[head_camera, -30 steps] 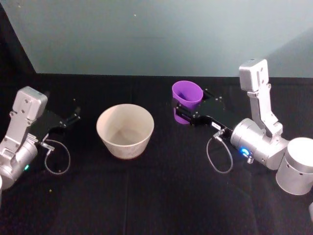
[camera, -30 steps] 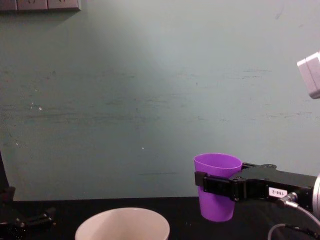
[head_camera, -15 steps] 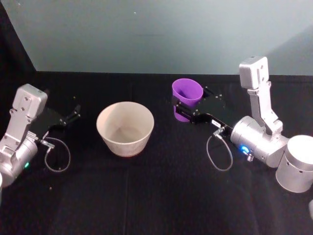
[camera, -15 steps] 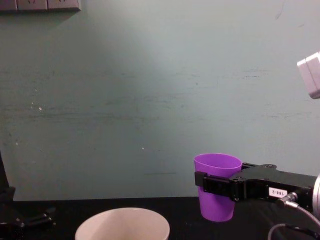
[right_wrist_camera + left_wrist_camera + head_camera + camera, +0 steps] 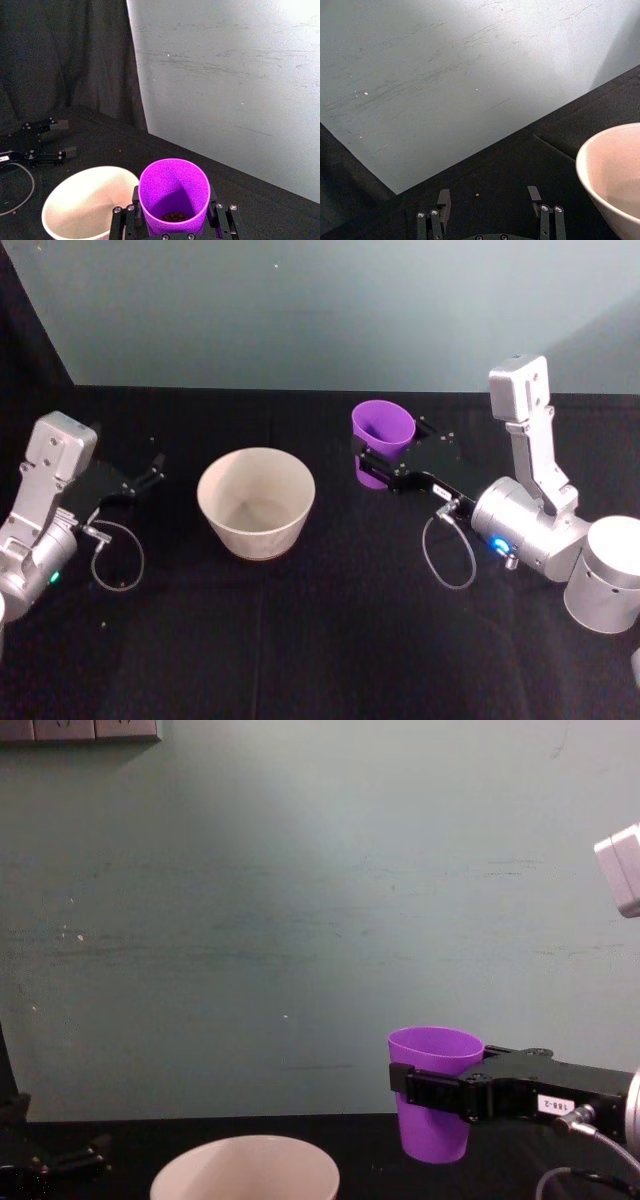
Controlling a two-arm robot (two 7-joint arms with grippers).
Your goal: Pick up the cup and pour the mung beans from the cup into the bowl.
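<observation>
The purple cup (image 5: 383, 428) is upright in the air to the right of the bowl, with my right gripper (image 5: 363, 463) shut on its sides. In the right wrist view the cup (image 5: 174, 190) has mung beans (image 5: 174, 217) at its bottom, and the right gripper (image 5: 173, 226) clasps it from both sides. From the chest, the cup (image 5: 435, 1048) hangs above the table in the right gripper (image 5: 413, 1088). The cream bowl (image 5: 255, 528) stands on the black table, apart from the cup, and is seen again as the bowl (image 5: 82, 200). My left gripper (image 5: 155, 472) rests open left of the bowl.
A black cloth (image 5: 300, 640) covers the table, and a pale green wall (image 5: 300, 310) stands behind it. Loose cables (image 5: 448, 558) hang by each wrist. In the left wrist view the bowl's rim (image 5: 585, 175) lies beside the open left gripper (image 5: 488, 200).
The right arm has stayed still, and the cup stays upright in nearly the same place. The left arm and the bowl have not moved.
</observation>
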